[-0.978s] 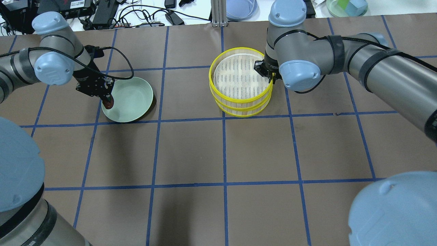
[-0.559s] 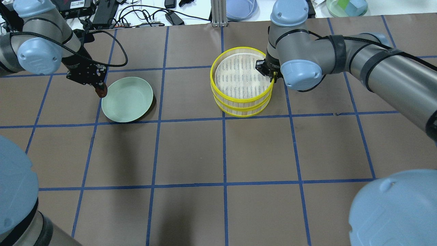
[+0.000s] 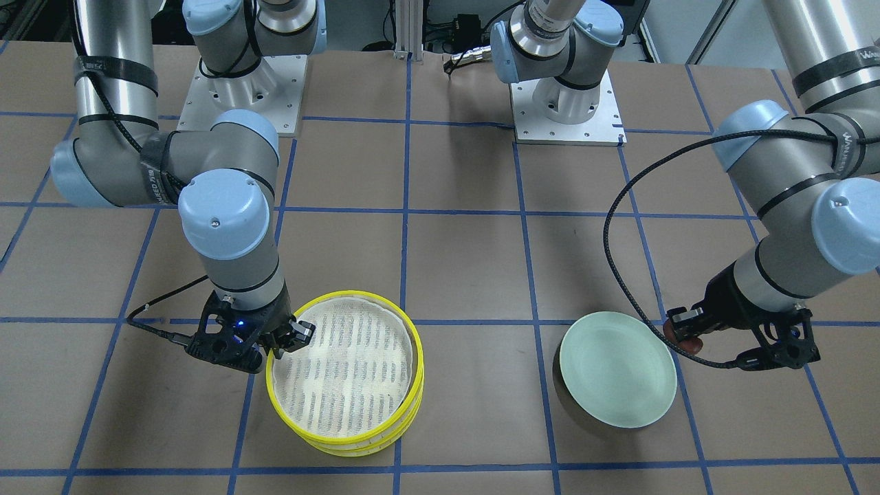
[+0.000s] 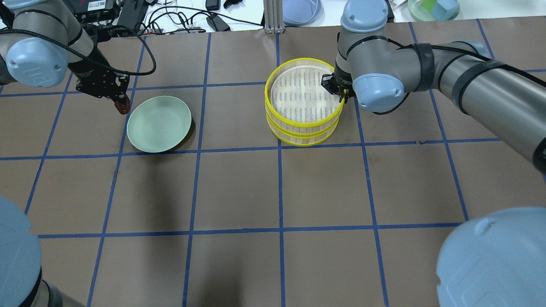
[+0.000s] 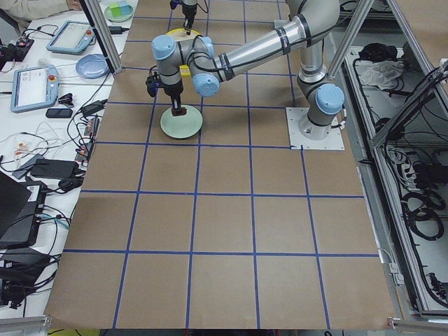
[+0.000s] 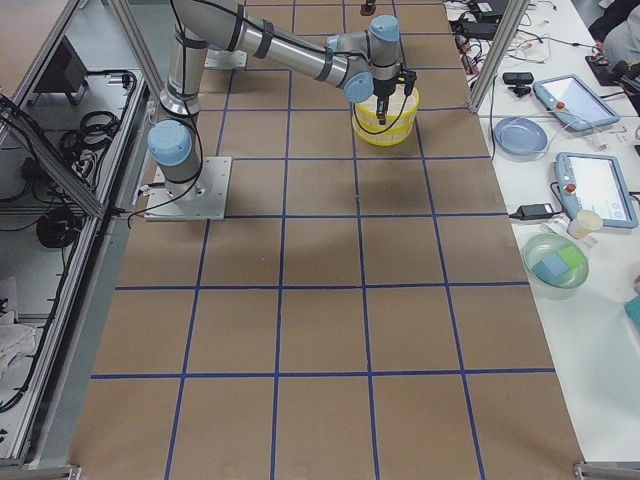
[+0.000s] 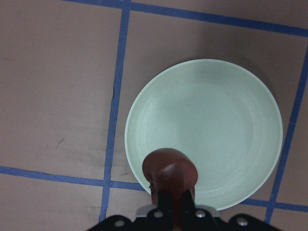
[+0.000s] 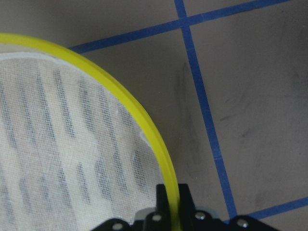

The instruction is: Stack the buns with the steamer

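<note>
My left gripper [image 4: 122, 103] is shut on the reddish-brown bun [image 4: 123, 107] and holds it in the air over the far-left rim of the pale green plate [image 4: 158, 123]. The bun also shows in the left wrist view [image 7: 169, 174] and the front view [image 3: 688, 342]. My right gripper [image 4: 339, 92] is shut on the yellow rim of the top steamer tray [image 4: 298, 98], as the right wrist view [image 8: 171, 188] shows. That tray is over the lower steamer tray [image 4: 305, 137]; I cannot tell whether they touch. The cream-white bun is not in view.
The green plate [image 3: 617, 368] is bare. A blue dish [image 4: 300, 10], a green bowl [image 4: 433, 8] and cables lie on the white bench past the far table edge. The arm bases [image 3: 567, 103] stand at the robot's side.
My left gripper has risen with the reddish-brown bun. My right gripper and the top tray have shifted slightly.
</note>
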`<state>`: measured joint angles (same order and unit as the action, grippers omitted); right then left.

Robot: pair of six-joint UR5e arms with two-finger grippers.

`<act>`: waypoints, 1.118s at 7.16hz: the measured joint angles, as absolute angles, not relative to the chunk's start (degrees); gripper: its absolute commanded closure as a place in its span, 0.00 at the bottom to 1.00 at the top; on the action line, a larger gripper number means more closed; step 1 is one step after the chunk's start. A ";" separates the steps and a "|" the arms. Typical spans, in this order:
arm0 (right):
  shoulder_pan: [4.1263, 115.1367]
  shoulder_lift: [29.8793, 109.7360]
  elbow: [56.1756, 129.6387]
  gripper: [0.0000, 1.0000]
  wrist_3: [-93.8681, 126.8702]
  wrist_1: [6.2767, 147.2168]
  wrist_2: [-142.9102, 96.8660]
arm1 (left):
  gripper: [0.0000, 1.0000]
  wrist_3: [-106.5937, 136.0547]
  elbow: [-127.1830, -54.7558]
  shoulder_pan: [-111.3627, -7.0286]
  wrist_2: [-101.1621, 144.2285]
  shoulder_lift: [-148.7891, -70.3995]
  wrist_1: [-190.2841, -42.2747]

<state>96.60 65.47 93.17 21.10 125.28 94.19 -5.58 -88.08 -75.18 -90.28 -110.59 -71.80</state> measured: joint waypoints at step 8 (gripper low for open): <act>96.59 65.41 93.17 0.00 21.82 125.17 94.05 | 1.00 16.21 -87.58 -88.37 -86.44 -106.66 -66.99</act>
